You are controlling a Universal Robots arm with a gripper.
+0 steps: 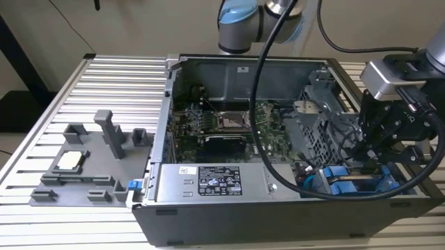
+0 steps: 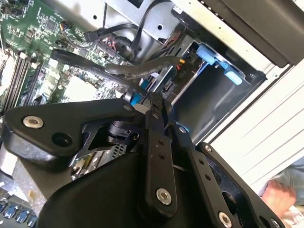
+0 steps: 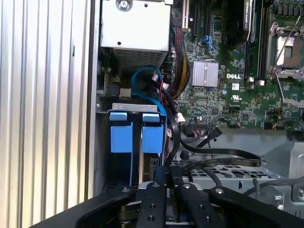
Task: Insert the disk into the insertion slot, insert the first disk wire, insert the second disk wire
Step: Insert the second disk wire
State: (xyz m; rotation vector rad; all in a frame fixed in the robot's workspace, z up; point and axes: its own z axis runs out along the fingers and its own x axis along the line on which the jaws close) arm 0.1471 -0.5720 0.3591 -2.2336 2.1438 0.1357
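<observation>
Judging from the blue frame end showing at the insertion slot [image 3: 101,108], the disk [image 3: 153,137] is taken to be seated in the drive cage, beside a second blue-fronted carrier [image 3: 121,137]. The gripper [image 3: 165,176] is held low over the cage mouth, with its jaws drawn together. A small blue-tipped piece [image 2: 135,98] is seen at the tips, but whether it is pinched cannot be confirmed. The step in hand is judged to be a wire insertion. The connector should be kept square to the disk's end and pressed straight, without side load.

Room is tight. Black cables [image 3: 173,137] are looped just beside the cage, the case wall [image 3: 92,95] closes its outer side, and the power-supply box [image 3: 135,23] stands near its far end.
</observation>
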